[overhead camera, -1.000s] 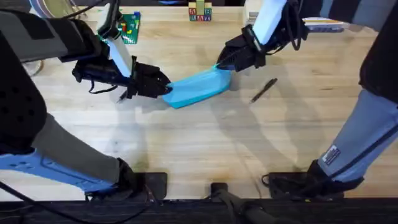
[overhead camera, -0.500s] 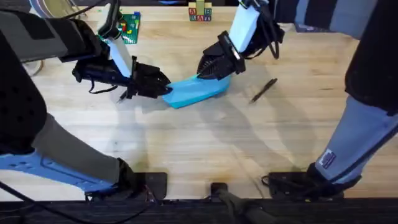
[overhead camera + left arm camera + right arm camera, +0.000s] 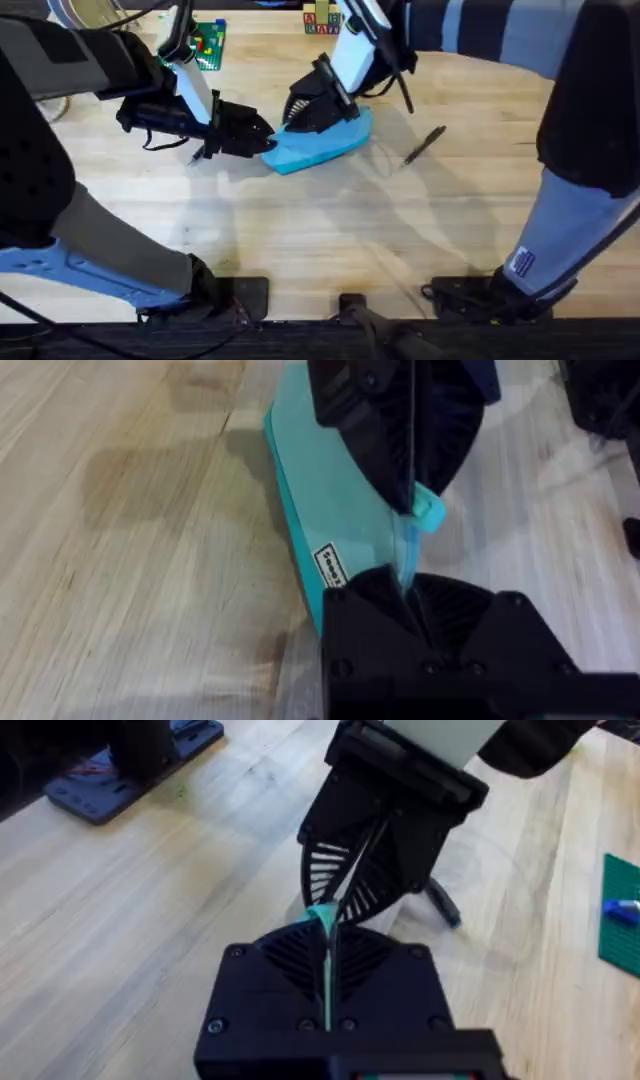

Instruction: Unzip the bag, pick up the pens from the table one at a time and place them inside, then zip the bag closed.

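Black ribbed hands (image 3: 262, 141), white links, dangling black cables

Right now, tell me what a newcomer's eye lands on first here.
The light blue bag at mid-table, pinched between two black grippers: the left gripper shut on its left end, the right gripper shut on its top edge nearby. Then a lone black pen lying on the wooden table to the bag's right.

A high camera looks down and forward over the table (image 3: 330, 240). Two wrist cameras sit very close, facing each other along the blue bag (image 3: 340, 530), which all views share.
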{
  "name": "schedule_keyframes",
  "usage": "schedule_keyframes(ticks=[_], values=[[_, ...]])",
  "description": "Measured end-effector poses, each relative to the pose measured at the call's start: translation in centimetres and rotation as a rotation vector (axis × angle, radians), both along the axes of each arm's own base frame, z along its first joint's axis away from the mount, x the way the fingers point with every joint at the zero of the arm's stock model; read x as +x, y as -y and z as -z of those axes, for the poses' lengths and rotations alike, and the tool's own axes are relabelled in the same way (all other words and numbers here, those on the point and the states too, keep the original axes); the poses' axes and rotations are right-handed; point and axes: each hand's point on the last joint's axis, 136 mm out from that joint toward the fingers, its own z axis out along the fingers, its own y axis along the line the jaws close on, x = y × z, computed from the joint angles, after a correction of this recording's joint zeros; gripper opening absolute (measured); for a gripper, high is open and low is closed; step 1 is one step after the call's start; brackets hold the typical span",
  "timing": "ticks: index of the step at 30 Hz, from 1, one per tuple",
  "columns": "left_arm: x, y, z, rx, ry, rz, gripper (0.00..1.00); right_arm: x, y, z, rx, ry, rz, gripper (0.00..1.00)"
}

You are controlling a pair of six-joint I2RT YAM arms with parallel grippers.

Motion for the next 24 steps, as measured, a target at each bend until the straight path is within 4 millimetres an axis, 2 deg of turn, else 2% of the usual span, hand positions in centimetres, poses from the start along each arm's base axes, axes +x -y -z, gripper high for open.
schedule_keyframes(ticks=[8,24], values=[[0.0,0.0,0.0,0.000,0.000,0.000,0.042,-0.6,-1.7,0.0,-0.005,0.001,-0.014,0.030],[0.0,0.0,0.0,0.000,0.000,0.000,0.042,-0.7,-1.8,0.0,-0.010,-0.004,-0.014,0.031]])
